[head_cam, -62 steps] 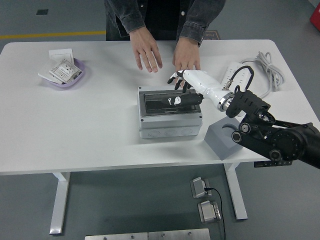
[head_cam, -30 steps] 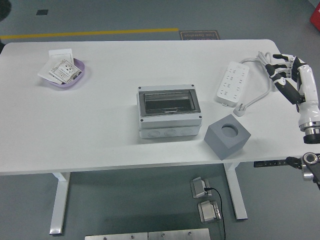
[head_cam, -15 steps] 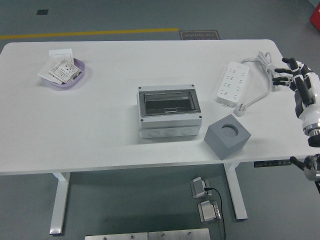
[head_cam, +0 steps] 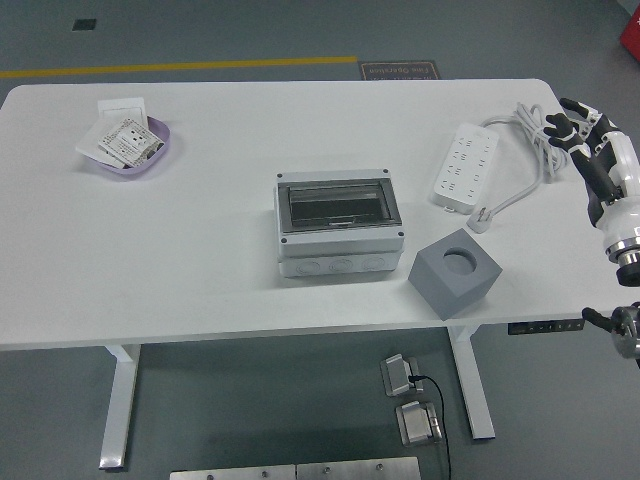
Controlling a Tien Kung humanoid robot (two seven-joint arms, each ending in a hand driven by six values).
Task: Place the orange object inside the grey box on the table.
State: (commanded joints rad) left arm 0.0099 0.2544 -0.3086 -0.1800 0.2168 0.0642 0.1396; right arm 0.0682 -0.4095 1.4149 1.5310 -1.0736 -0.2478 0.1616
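Raised at the table's right edge, the right hand stands with its white back showing and its dark fingers loosely spread, holding nothing; its white forearm runs down to a metal wrist joint near the picture's right border. Taking the power strip as landmark: the hand is to the right of it, beyond the coiled white cable that loops from the strip's far end, and the strip's plug lies just nearer than it on the white table. Nearer still than the strip, close to the table's front edge, sits a grey cube with a round hole in its top, turned corner-on. Left of the strip, about mid-table, stands the grey box, its dark see-through lid lying flat over it. Far left of the strip, near the table's far left corner, a lilac dish holds small packets, with a white card just behind it. No orange object can be made out anywhere on the table.
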